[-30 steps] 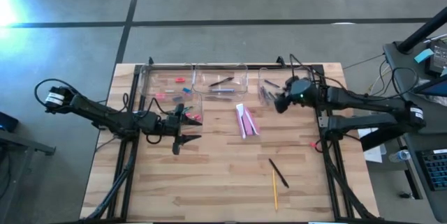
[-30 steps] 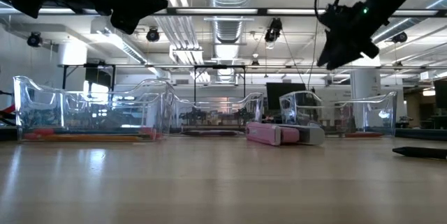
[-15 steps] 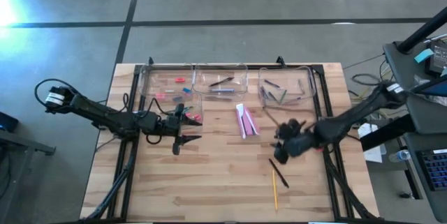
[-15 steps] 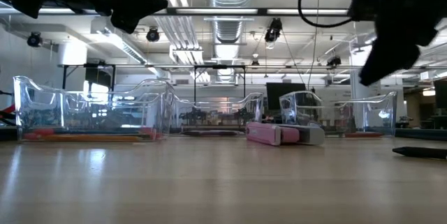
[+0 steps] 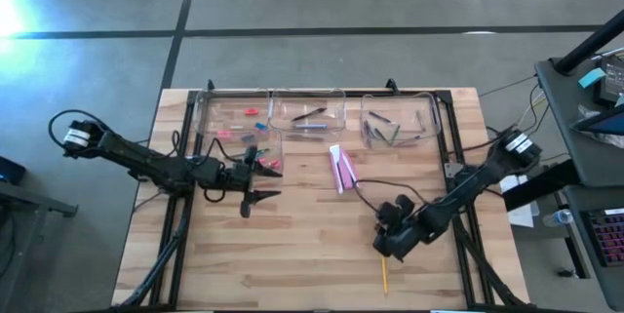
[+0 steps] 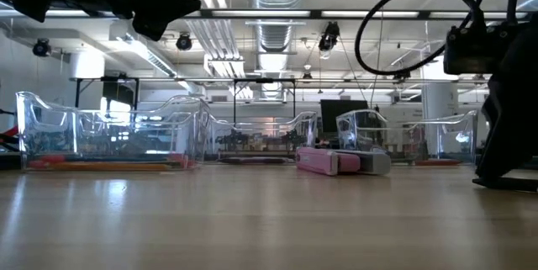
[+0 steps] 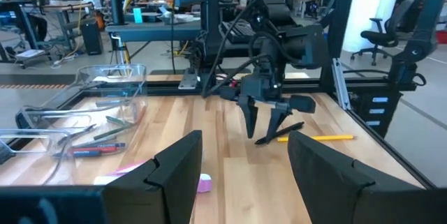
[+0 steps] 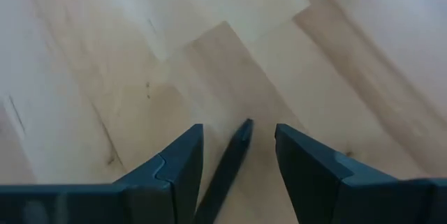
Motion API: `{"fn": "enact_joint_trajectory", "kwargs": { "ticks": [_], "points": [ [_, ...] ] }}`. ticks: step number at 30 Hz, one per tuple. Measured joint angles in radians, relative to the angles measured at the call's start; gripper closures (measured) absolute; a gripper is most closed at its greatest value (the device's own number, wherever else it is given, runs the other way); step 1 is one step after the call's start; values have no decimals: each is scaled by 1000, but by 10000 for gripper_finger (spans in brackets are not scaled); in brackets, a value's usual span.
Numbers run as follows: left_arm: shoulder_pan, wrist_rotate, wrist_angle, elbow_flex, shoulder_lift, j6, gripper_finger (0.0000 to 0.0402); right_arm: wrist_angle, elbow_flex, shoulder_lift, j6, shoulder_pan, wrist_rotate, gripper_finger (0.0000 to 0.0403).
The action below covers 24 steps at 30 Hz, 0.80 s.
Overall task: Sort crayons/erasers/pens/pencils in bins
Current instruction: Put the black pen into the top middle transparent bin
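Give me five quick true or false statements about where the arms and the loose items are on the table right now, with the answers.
1. The right gripper stands over the black pen, its open jaws either side of it. True.
2. The left gripper is down at the yellow pencil. False: it waits beside the bins on the table's left, apart from the pencil.
3. The erasers lie in the clear bins on the left. True.
4. The pen is already lifted off the wood. False: it lies flat on the table.
5. Every bin is empty. False: several hold sticks and small items.
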Motion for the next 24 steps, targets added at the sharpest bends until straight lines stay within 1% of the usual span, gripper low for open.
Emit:
{"fn": "enact_joint_trajectory", "kwargs": {
  "ticks": [4,7,12,16,20,24],
  "points": [
    [-11,0,-1,-1,0,-1,203,-3,32,59,3,-2,-12,235],
    [-14,0,0,-1,0,0,203,-56,55,94,39,-2,-23,242],
    [-14,0,1,0,0,0,203,-128,64,130,85,-2,-49,283],
    [-14,0,1,0,0,-21,203,-140,63,115,82,-2,-57,327],
    [-15,0,1,0,0,-23,203,-151,60,73,66,-2,-35,364],
    [-15,0,1,0,0,-23,203,-190,51,23,47,-3,23,378]
  ]
}}
